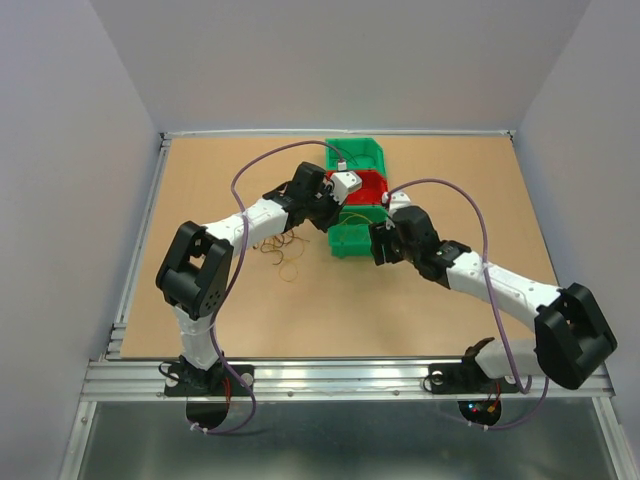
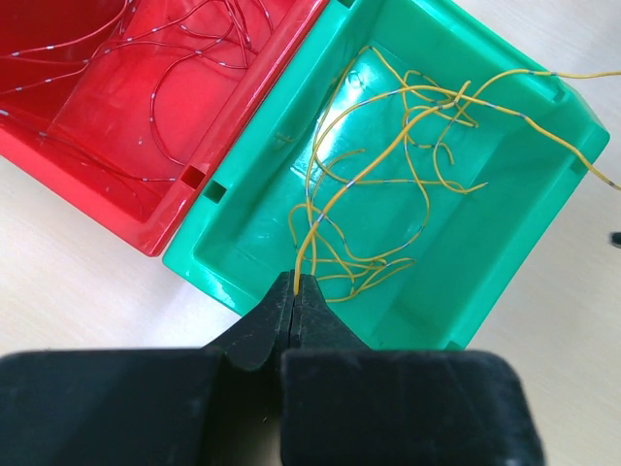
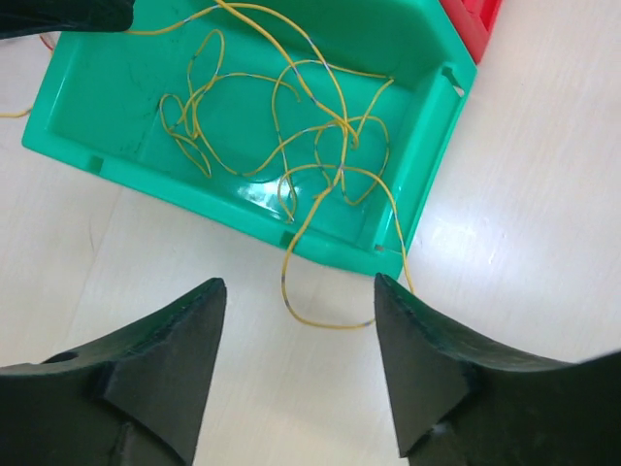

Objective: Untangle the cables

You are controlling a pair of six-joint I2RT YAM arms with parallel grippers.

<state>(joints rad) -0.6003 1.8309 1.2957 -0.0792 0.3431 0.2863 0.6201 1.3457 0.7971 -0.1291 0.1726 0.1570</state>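
The right gripper [image 3: 299,282], jaws apart, faces a yellow cable loop [image 3: 330,325] hanging past the near rim of the green bin [image 3: 146,180] straight ahead, while the left gripper [image 2: 296,291] clamps a yellow strand [image 2: 309,243].

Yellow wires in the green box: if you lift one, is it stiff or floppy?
Probably floppy: the yellow wires lie in loose curls, and one loop hangs in the air past the green box rim. Likely light, being so thin. They may snag: the strand in the left gripper crosses others, so neighbours could lift too.

Wide-spread hand [image 3: 298,282] hovers beside green bin [image 3: 107,97] of yellow cables [image 3: 340,124].
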